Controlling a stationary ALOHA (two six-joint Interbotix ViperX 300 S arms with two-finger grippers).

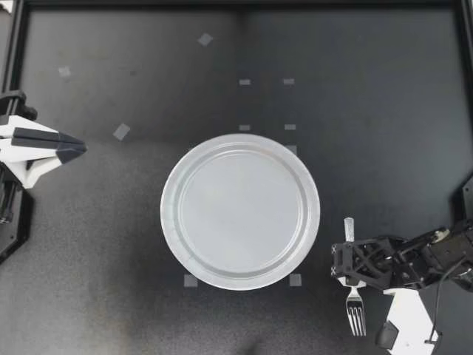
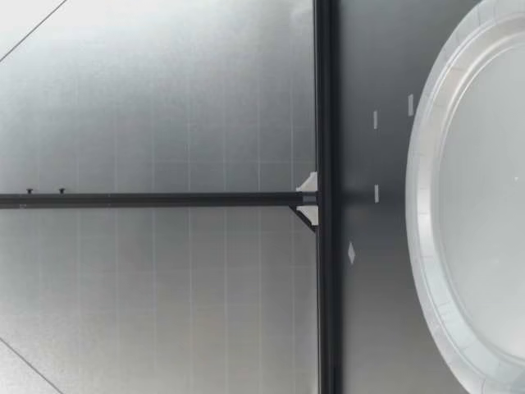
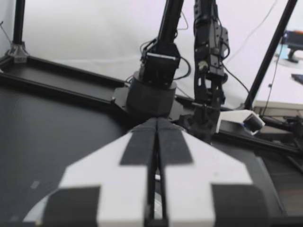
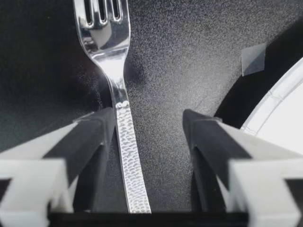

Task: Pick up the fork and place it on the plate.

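Fork point(image 1: 355, 302) inside spread right tool point(image 1: 352, 268); plate point(image 1: 168, 211) just beside

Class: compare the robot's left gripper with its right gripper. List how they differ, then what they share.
The left gripper is shut; the right gripper is open. The left sits at the edge of the table, away from the fork; the right straddles the fork's handle beside the plate. Both are two-fingered, and neither holds anything.

Grey tape squares point(image 1: 121, 132) dot the dark table point(image 1: 369, 111) inside a black frame point(image 1: 236, 4).
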